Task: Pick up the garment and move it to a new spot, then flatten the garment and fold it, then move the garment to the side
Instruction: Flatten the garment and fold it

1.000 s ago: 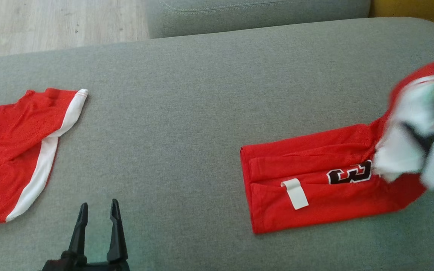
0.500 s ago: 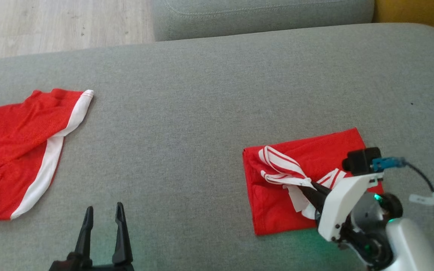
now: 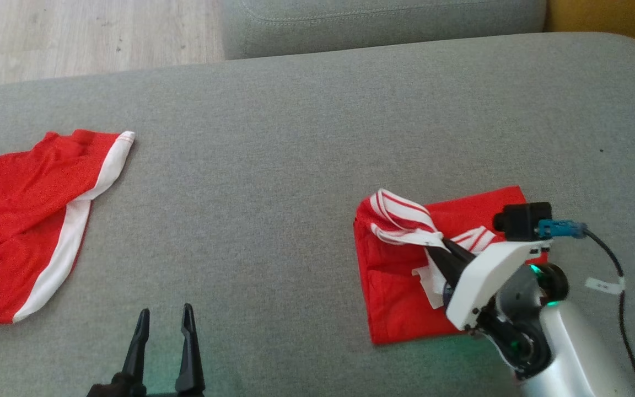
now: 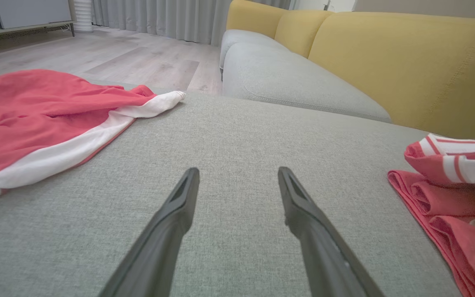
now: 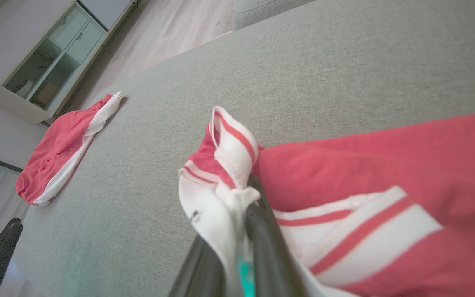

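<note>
Head view: the garment [image 3: 400, 300], a red jersey, lies at the near right of the grey cushion [image 3: 295, 165], gathered into a compact, layered block with a crisp left edge. Our right gripper [image 3: 437, 251] is pinched narrow on the striped trim [image 3: 400, 218], a white band with red lines, and holds it raised just above the far left corner of the block. In the right wrist view the same trim [image 5: 231, 165] is bunched between our two dark fingers [image 5: 268, 243], and the red body of the garment [image 5: 386, 156] spreads out to the right beneath it.

Our left gripper [image 3: 165, 310] stands wide and empty above bare cushion at the near left, well apart from the garment.

As we read it, picking up, relocating and flattening are behind us, and the folding is well advanced: the cloth is already doubled on itself. This last flap is not yet laid flat, so we judge the fold unfinished. After that we have to let go and carry the bundle to the side.

A second red cloth [image 3: 20, 220] with a white band lies at the far left; we cannot tell its role.
</note>
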Motion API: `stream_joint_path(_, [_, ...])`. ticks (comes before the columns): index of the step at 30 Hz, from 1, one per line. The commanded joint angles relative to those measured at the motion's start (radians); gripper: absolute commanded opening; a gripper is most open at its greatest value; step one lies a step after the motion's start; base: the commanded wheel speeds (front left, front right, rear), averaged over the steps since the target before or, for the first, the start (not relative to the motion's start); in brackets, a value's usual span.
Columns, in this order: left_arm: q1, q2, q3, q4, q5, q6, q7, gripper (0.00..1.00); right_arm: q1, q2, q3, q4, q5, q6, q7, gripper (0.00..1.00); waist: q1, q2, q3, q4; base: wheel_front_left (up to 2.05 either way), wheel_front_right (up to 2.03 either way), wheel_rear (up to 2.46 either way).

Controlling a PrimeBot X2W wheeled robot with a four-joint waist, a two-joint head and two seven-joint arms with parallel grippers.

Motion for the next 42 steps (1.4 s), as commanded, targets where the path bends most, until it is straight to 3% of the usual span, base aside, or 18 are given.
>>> stream_joint_path(1, [-0.015,-0.005,0.022,-0.022,0.003,0.003,-0.008,1.0,-0.057,0.011,0.045,-0.025,0.017,0.008,-0.024,0.0,0.0,0.0,0.004,-0.001,0.0,0.0,0.0])
stream_joint_path(10, [-0.024,-0.005,0.016,-0.019,0.003,0.004,-0.008,1.0,-0.071,0.012,0.112,0.033,0.024,0.008,-0.067,0.0,0.0,0.0,0.017,-0.001,0.0,0.0,0.0])
stream_joint_path(11, [-0.025,-0.005,0.017,-0.019,0.002,0.005,-0.008,1.0,-0.071,0.012,0.117,0.036,0.022,0.008,-0.068,0.23,0.0,0.0,0.019,-0.001,0.0,0.0,0.0])
stream_joint_path(12, [-0.025,-0.005,0.017,-0.019,0.002,0.005,-0.008,1.0,-0.071,0.012,0.117,0.036,0.022,0.008,-0.068,0.23,0.0,0.0,0.019,-0.001,0.0,0.0,0.0])
stream_joint_path(13, [-0.025,-0.005,0.018,-0.019,0.002,0.004,-0.008,1.0,-0.07,0.012,0.124,0.035,0.021,0.008,-0.071,0.79,0.0,0.0,0.021,-0.002,0.0,0.0,0.0])
stream_joint_path(14, [-0.026,-0.005,0.019,-0.019,0.003,0.004,-0.008,1.0,-0.069,0.012,0.13,0.031,0.027,0.008,-0.073,1.0,0.0,0.0,0.024,-0.002,0.0,0.0,0.0])
stream_joint_path(18, [-0.027,-0.005,0.025,-0.019,0.004,0.004,-0.008,1.0,-0.055,0.012,0.164,-0.045,0.064,0.008,-0.087,1.0,0.0,0.0,0.031,-0.004,0.0,0.0,0.0])
stream_joint_path(23, [-0.024,-0.005,0.043,-0.023,0.006,0.002,-0.008,1.0,-0.009,0.012,0.147,-0.233,0.062,0.008,-0.116,1.0,0.0,0.0,0.036,-0.014,0.0,0.0,0.0])
stream_joint_path(29, [-0.022,-0.005,0.059,-0.029,0.007,0.002,-0.008,1.0,0.045,-0.058,0.004,-0.36,-0.079,0.008,-0.166,1.0,0.0,0.0,0.026,-0.032,0.0,0.0,0.0])
stream_joint_path(34, [-0.011,-0.005,0.072,-0.041,0.012,0.0,-0.008,1.0,0.092,-0.16,-0.084,-0.299,-0.255,0.008,-0.292,1.0,0.0,0.0,0.006,-0.038,0.0,0.0,0.0])
stream_joint_path(38, [0.0,-0.005,0.086,-0.051,0.015,0.001,-0.008,1.0,0.13,-0.168,-0.101,-0.195,-0.335,0.008,-0.417,1.0,0.0,0.0,-0.008,-0.033,0.0,0.0,0.0])
stream_joint_path(42, [0.005,-0.005,0.093,-0.056,0.013,0.002,-0.008,1.0,0.134,-0.124,-0.07,-0.083,-0.383,0.008,-0.514,1.0,0.0,0.0,-0.015,-0.025,0.0,0.0,0.0])
